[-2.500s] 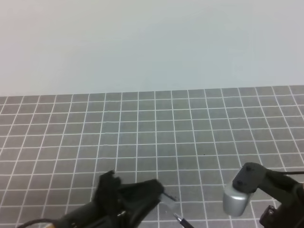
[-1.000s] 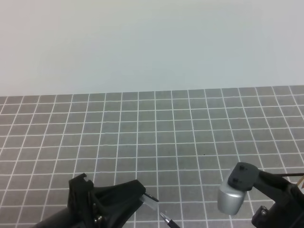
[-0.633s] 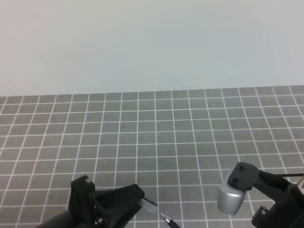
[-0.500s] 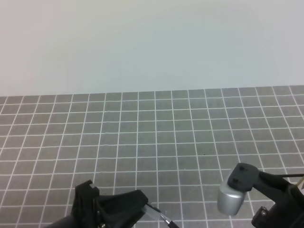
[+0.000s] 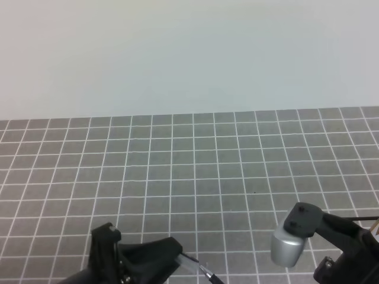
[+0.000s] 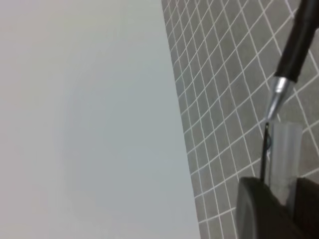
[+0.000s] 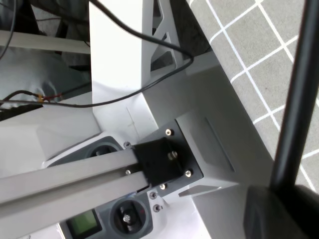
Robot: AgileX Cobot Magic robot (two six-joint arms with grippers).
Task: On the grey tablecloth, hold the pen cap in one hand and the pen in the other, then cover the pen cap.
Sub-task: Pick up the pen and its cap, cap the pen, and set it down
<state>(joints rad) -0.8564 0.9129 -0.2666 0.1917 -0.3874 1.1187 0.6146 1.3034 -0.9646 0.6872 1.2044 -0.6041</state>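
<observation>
Pale, featureless wall fills the upper part of the exterior high view, and below it one grey tablecloth (image 5: 195, 171) with a grid of thin white lines covers the counter. Two arms come in at the bottom edge. On the left side, the left gripper (image 5: 177, 255) is narrowed onto a single pen cap (image 6: 285, 154), which looks translucent with a thin dark clip along one side and juts out past the dark fingers (image 6: 264, 211) in the left wrist view. On the right side, the right arm shows a silvery cylindrical joint (image 5: 288, 247); the right gripper (image 7: 279, 209) has its jaws fully closed on one pen (image 6: 295, 50), whose black barrel rises from the dark fingers in the right wrist view. In the left wrist view the pen's small silvery tip (image 6: 275, 97) sits just at the open mouth of the cap, both above the cloth. Behind the right wrist stands a white frame (image 7: 124, 99) with black cables (image 7: 124, 35).
</observation>
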